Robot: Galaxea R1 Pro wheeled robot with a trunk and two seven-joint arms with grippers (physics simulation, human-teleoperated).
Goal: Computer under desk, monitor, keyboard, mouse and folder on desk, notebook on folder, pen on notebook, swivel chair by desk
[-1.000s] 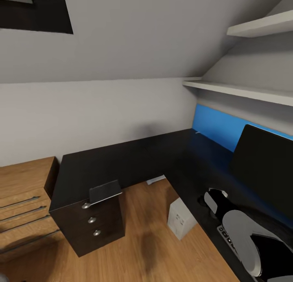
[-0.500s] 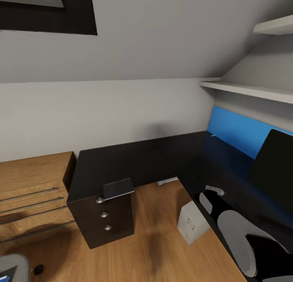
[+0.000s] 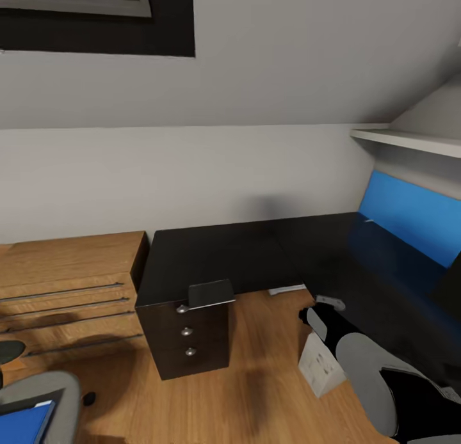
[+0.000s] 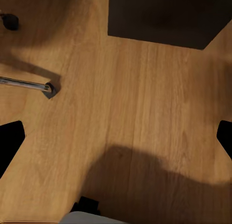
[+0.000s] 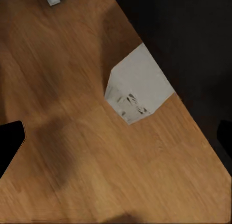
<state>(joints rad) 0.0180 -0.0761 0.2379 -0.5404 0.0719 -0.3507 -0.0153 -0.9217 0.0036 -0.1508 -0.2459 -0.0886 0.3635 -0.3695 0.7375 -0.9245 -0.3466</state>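
The head view takes in the L-shaped desk (image 3: 256, 255), its black drawer unit (image 3: 191, 332) and blue back panel (image 3: 410, 214) under grey sloped walls. At the near left corner, the blue folder (image 3: 22, 425) lies on the swivel chair (image 3: 48, 396), both cut off. The computer (image 5: 137, 86) stands half under the desk's edge, seen clearest from the right wrist. Both wrist views show wooden floor (image 4: 130, 103) between widely parted fingertips.

You see grey sloped walls (image 3: 269, 60) above a light wooden floor (image 3: 256, 393). A dark-framed skylight (image 3: 96, 15) sits high above the low wooden shelving (image 3: 64, 290). A white shelf (image 3: 410, 140) hangs far right of the skylight.
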